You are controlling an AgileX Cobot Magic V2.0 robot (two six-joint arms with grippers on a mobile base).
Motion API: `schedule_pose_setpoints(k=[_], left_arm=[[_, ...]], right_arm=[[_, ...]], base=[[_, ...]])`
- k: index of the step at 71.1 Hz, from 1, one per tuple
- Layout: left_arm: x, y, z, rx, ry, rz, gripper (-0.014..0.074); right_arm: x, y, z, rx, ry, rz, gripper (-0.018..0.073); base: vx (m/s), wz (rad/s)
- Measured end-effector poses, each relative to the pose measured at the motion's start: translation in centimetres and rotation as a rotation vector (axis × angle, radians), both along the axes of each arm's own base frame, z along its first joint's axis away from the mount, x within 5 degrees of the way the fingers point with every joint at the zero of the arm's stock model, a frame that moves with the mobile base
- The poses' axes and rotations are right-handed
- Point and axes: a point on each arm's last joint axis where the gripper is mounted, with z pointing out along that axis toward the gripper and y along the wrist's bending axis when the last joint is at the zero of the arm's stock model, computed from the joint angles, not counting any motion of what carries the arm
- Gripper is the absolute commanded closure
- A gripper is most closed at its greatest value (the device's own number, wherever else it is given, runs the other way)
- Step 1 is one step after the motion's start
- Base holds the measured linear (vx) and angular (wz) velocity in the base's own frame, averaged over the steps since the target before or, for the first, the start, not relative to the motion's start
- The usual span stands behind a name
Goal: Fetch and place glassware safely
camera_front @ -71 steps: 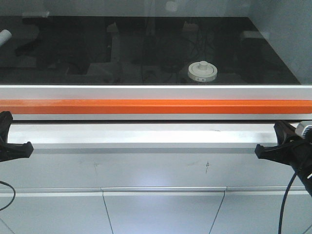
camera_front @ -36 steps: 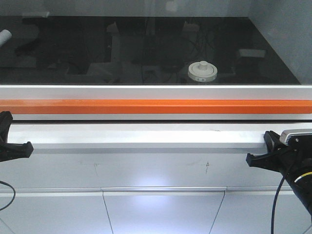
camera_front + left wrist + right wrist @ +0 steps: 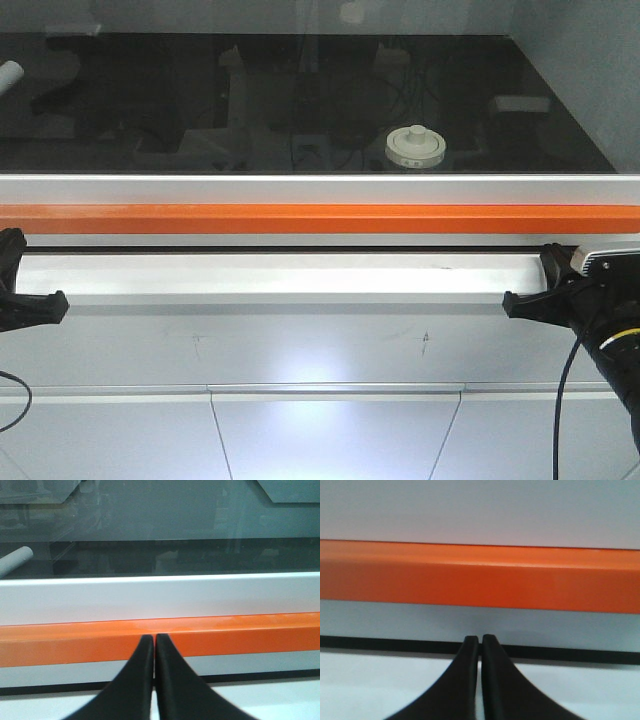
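Because the lidded glass jar [image 3: 414,146] is sitting behind what looks like a lowered glass sash [image 3: 200,100], a direct reach is risking a collision; the left gripper [image 3: 151,638] and right gripper [image 3: 480,639] are hovering below the orange bar [image 3: 300,218], fingers pressed together, empty.

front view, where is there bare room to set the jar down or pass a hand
The white ledge below the orange bar is bare between the left fingers and the right fingers. The black counter left of the jar, toward the white tube, looks bare too, though reflections blur it. Nowhere is crowded.
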Motion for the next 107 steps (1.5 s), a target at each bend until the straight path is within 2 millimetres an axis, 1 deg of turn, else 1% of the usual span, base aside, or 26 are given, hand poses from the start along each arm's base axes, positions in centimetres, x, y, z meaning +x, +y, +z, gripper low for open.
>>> schedule_pose_setpoints(k=[15,36,52,71,78,90,99,107], left_arm=[[0.0,0.0,0.0,0.0,0.0,-0.001,0.0603],[0.1,0.0,-0.3,0.001,0.014,-0.001,0.0603],[1.1,-0.1,-2.3,0.001,0.075,-0.002,0.0603],[2.5,-0.1,-4.6,0.015,0.058,-0.007,0.0603],[2.7,-0.1,-5.3,0.018,0.055,-0.008,0.0603],[3.0,-0.2,-6.8,0.021,0.113,-0.009,0.0603],[3.2,-0.2,-7.2,0.022,0.126,-0.009,0.0603],[4.2,-0.2,-7.0,0.023,0.102,-0.009,0.0603]], right_arm=[[0.9,0.0,0.7,-0.016,-0.036,0.001,0.056],[1.4,-0.1,0.7,-0.024,-0.029,-0.002,0.056],[1.4,-0.1,0.7,-0.024,-0.029,-0.002,0.056],[1.4,-0.1,0.7,-0.023,-0.029,-0.005,0.056],[1.4,-0.1,0.7,-0.023,-0.029,-0.006,0.056],[1.4,-0.1,0.7,-0.023,-0.029,-0.006,0.056],[1.4,-0.1,0.7,-0.022,-0.029,-0.008,0.056],[1.4,-0.1,0.7,-0.022,-0.028,-0.008,0.056]], base=[[0.0,0.0],[0.0,0.0],[0.0,0.0],[0.0,0.0],[0.0,0.0],[0.0,0.0],[0.0,0.0],[0.0,0.0]])
